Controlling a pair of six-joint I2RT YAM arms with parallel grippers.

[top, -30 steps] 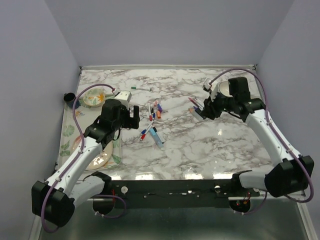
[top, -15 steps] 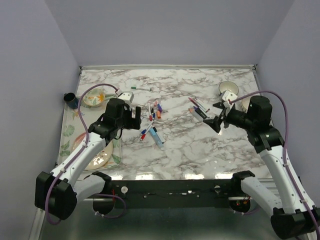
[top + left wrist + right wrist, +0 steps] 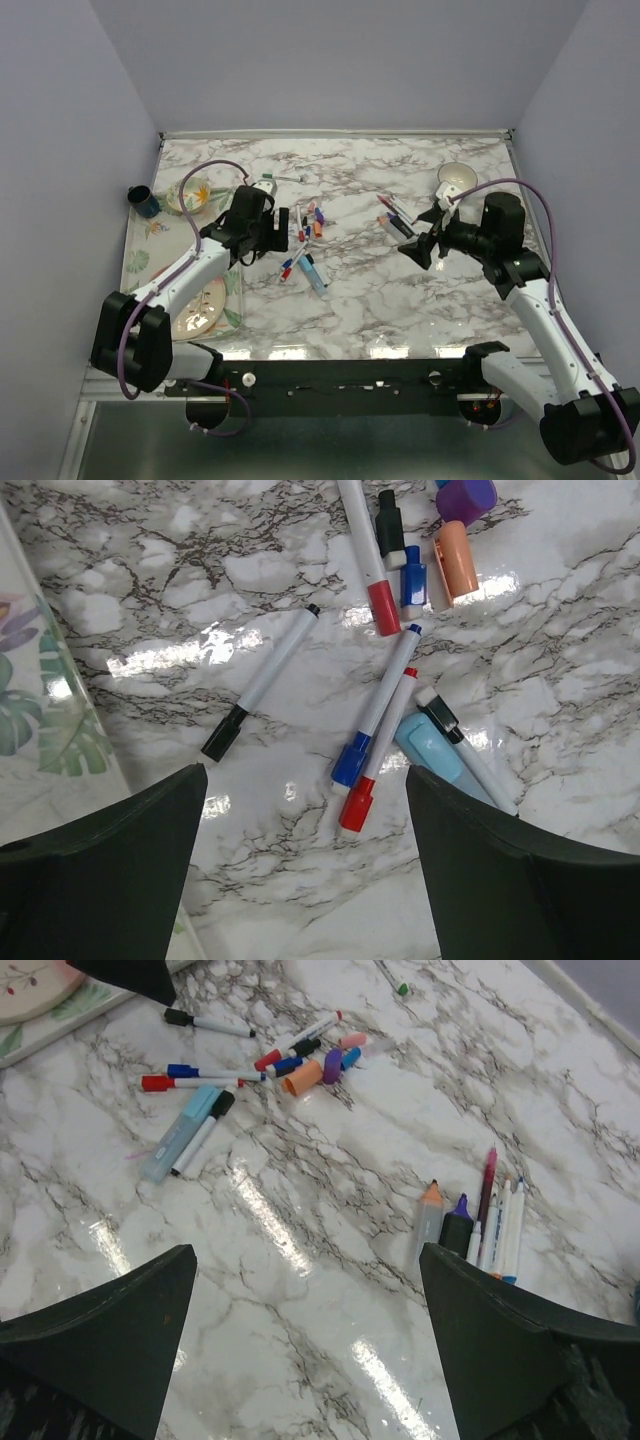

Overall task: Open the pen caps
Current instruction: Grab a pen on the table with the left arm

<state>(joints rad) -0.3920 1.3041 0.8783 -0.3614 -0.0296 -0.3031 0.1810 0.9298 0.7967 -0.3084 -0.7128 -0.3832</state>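
The left gripper [image 3: 276, 229] has moved in over the pen caps [image 3: 350, 767], just left of the highlighter [image 3: 425, 761]. The right gripper [image 3: 419, 250] has pulled back, well right of it. Both are spread open and empty, with no cap gripped yet.

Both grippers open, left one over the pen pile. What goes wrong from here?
1. The blue-capped pen and red-capped pen lie close side by side, next to a light blue highlighter. If the left gripper closes there, it may pinch two at once.
2. The marble table is glossy, so a pen nudged by one finger will likely slide or roll.
3. The orange cap and purple cap lie nearby and could get knocked away.
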